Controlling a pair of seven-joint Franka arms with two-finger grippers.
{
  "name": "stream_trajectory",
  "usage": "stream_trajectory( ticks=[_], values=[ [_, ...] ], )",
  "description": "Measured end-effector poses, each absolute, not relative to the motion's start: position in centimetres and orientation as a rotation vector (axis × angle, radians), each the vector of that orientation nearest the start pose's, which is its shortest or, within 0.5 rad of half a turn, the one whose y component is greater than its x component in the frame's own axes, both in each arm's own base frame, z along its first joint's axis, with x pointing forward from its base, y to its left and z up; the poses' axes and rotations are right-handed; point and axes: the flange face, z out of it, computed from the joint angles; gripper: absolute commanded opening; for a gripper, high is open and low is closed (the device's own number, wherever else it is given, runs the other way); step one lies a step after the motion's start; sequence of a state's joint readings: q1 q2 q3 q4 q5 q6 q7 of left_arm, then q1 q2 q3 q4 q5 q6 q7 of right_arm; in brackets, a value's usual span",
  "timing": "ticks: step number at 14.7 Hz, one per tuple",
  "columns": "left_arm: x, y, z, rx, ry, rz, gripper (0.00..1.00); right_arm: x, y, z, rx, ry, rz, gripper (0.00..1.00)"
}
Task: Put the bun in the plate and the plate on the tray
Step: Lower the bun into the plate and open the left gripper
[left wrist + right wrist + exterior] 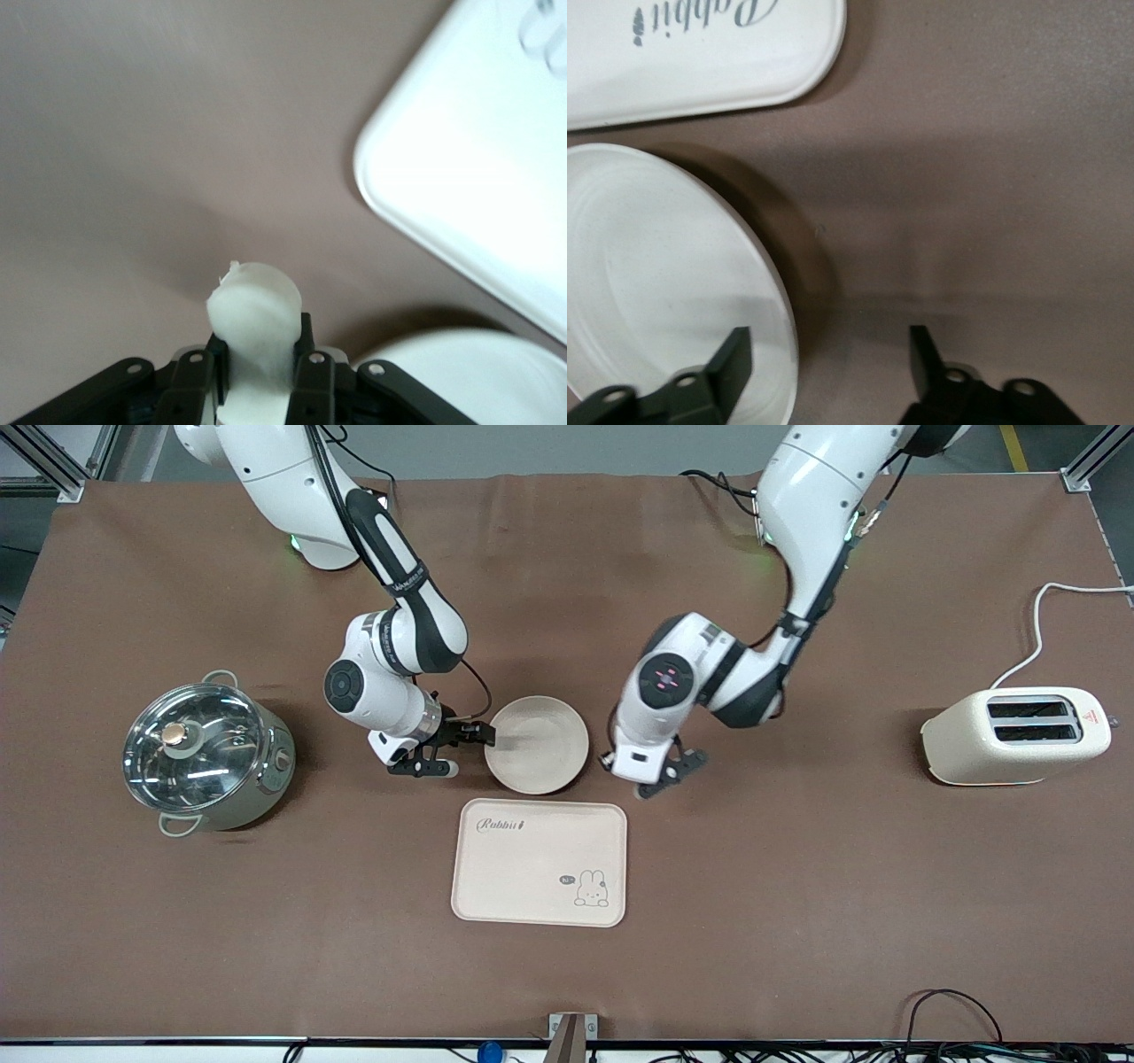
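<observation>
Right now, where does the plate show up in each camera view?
Front view: plate mid-table, just farther from the camera than the tray.
Left wrist view: plate, a pale curve beside the gripped bun.
Right wrist view: plate beside the tray.
Shared landmark: the tray.

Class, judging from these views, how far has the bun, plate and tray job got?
Nothing is finished. The left gripper holds the bun over the cloth beside the plate, which is empty. The right gripper is open with one finger over the plate's rim. The tray is bare. Left: bun onto plate, plate onto tray.
</observation>
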State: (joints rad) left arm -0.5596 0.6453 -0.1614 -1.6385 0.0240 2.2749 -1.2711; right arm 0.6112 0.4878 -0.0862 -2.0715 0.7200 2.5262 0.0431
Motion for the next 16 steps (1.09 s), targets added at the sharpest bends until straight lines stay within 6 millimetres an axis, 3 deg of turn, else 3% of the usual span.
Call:
stream_trajectory(
  ticks=[5,6,9,11,13,16],
  values=[
    [50.2,-50.9,22.8,-3.077,-1.018,0.202,0.41,50.9,29.1,19.0,-2.782,0.156,0.167,0.59],
    [49.8,-52.2,22.5,-3.087,-1.043,0.195,0.48,50.9,29.3,19.0,-2.78,0.155,0.167,0.57],
    [48.7,-54.3,21.6,-3.105,-1.071,0.185,1.0,51.0,29.9,18.8,-2.777,0.15,0.167,0.5],
    [48.7,-54.4,21.5,-3.109,-1.069,0.183,1.0,50.8,30.3,18.5,-2.778,0.144,0.172,0.42],
    [49.2,-54.4,22.0,-3.116,-1.08,0.173,1.0,50.7,30.6,18.2,-2.781,0.142,0.164,0.27],
    [50.9,-53.9,25.0,-3.146,-1.118,0.123,1.0,50.8,30.8,18.0,-2.783,0.142,0.16,0.04]
  ],
)
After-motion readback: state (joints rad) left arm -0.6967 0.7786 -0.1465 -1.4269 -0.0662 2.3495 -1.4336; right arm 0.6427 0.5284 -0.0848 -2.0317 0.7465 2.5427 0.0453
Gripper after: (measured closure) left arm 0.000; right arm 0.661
